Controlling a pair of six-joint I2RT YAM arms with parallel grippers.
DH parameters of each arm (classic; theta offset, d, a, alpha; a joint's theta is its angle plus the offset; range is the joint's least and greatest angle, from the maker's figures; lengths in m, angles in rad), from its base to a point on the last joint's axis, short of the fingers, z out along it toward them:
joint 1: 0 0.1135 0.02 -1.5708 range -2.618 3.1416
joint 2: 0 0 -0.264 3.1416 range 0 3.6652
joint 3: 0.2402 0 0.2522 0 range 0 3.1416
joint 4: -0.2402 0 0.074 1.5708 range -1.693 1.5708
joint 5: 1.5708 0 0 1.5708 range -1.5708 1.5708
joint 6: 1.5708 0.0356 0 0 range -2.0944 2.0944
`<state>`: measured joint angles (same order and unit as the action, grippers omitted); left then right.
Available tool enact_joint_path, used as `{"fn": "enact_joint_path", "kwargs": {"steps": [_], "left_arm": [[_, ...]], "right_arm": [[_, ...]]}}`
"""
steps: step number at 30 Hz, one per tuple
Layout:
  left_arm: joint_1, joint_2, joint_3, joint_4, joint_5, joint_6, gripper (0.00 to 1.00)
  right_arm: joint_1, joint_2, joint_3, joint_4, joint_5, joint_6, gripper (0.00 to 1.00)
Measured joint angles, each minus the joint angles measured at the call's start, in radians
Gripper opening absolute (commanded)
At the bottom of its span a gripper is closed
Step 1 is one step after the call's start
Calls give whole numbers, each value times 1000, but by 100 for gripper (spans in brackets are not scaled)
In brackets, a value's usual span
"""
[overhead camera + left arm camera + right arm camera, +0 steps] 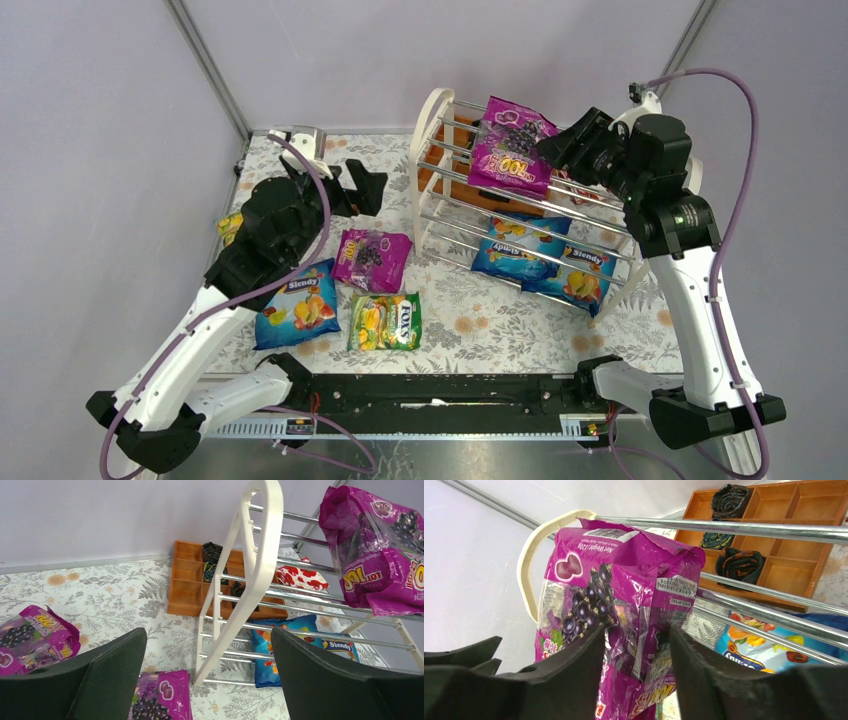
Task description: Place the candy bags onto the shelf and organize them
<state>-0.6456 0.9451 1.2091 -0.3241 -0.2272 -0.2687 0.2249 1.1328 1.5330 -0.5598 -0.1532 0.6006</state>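
The shelf [432, 130] stands at the middle right. A magenta candy bag [512, 145] lies tilted on its top tier, and my right gripper [562, 148] is shut on its right edge; in the right wrist view the bag [624, 580] fills the gap of the gripper [636, 630]. Two blue Slendy bags [520, 245] lie on the bottom tier. On the table lie a magenta bag [372, 258], a blue Slendy bag [300, 305] and a green FOX'S bag [385, 320]. My left gripper [352, 188] is open and empty above the table, left of the shelf, which also shows in the left wrist view [255, 555].
A wooden compartment tray [190, 580] with dark rolled items sits behind the shelf. A red-and-white pack [302, 577] lies near it. Another magenta bag [35, 635] lies at the far left of the left wrist view. Grey walls close the back and sides.
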Motion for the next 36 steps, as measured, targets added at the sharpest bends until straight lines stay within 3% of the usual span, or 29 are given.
{"fn": "enact_joint_path", "kwargs": {"steps": [4, 9, 19, 36], "left_arm": [[15, -17, -9, 14, -6, 0, 99], [19, -21, -9, 37, -6, 0, 99], [20, -20, -21, 42, 3, 0, 99], [21, -16, -23, 43, 20, -2, 99]], "right_arm": [[0, 21, -8, 21, -1, 6, 23], [0, 18, -14, 36, 26, 5, 0], [4, 15, 71, -112, 143, -72, 0], [5, -85, 145, -288, 571, -353, 0]]}}
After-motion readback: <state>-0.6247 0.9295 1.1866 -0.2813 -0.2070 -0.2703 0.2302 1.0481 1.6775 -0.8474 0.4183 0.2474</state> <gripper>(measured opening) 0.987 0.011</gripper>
